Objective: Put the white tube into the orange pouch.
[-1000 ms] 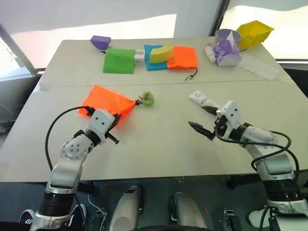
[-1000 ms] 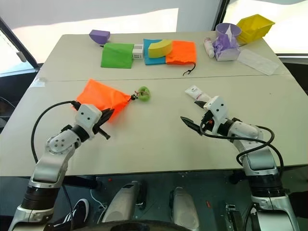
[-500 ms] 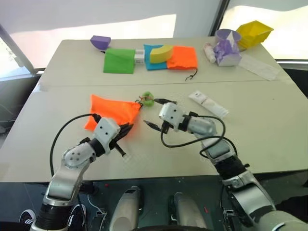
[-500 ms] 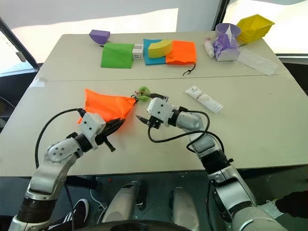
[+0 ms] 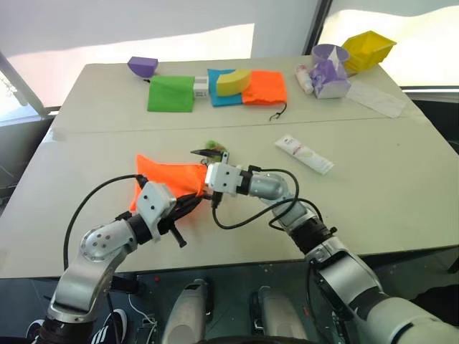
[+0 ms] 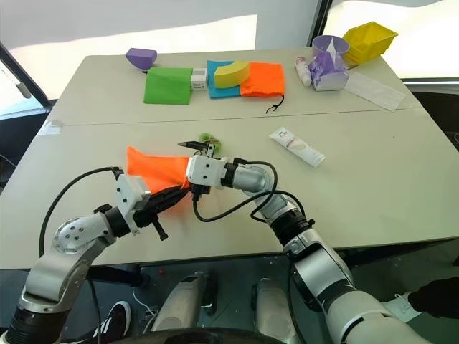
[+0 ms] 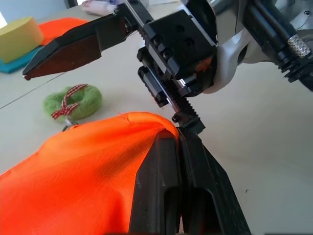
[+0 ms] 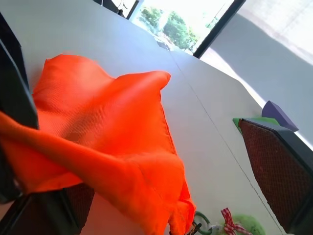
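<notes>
Left jaws (image 7: 178, 147) pinching orange pouch (image 5: 172, 176) | right jaws (image 5: 204, 175) spread | white tube (image 5: 304, 154) on table (image 5: 387, 165)

Bright daylight from rear windows w/ glare; wrist views blurred close-up.

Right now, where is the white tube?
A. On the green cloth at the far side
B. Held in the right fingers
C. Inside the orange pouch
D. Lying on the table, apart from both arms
D. The white tube lies flat on the table, off to the side of the right gripper, which stands open and empty at the orange pouch.
</notes>
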You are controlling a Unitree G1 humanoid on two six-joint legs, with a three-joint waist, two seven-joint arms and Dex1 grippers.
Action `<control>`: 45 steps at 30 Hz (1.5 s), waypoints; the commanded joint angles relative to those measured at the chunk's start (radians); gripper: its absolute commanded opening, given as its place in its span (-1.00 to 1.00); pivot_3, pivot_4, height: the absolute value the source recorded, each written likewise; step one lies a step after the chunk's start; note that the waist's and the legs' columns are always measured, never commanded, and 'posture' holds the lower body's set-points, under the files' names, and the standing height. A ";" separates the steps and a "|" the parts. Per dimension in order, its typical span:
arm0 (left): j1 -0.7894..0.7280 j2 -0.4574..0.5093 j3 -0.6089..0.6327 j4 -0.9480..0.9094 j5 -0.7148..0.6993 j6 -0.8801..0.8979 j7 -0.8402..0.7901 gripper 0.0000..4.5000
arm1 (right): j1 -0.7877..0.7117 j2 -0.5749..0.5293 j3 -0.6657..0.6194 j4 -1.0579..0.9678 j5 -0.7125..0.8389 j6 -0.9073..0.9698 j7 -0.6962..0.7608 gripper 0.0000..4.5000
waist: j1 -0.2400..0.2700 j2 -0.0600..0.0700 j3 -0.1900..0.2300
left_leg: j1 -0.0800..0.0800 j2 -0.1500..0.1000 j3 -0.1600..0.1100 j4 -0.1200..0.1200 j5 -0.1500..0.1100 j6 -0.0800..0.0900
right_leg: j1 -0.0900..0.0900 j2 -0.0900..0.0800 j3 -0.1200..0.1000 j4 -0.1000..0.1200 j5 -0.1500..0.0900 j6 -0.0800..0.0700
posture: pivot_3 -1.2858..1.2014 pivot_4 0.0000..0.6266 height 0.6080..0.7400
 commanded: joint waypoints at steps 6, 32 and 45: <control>0.014 0.010 0.004 -0.055 -0.031 -0.028 -0.019 -1.00 | -0.058 -0.046 -0.036 0.049 0.004 -0.061 0.037 0.63 | -0.002 0.000 0.000 | 0.000 0.000 0.000 0.000 0.000 0.000 | 0.000 0.000 0.001 0.000 0.001 -0.001 | 0.03 -0.52 1.00; -0.042 0.035 0.049 0.038 0.014 -0.082 0.023 -1.00 | -0.023 -0.196 -0.117 0.040 0.041 -0.048 0.042 -0.99 | 0.001 0.000 0.000 | 0.001 -0.001 0.001 -0.006 0.001 -0.001 | -0.003 0.000 0.004 -0.002 0.001 -0.002 | 0.03 -0.52 1.00; -0.155 0.082 0.072 0.248 0.051 -0.269 -0.058 -1.00 | 0.157 -0.311 -0.181 -0.407 0.221 0.259 0.152 -0.99 | 0.010 0.000 0.000 | 0.000 -0.001 0.001 -0.010 0.002 0.001 | -0.002 0.000 0.004 -0.003 0.001 -0.002 | 0.03 -0.52 1.00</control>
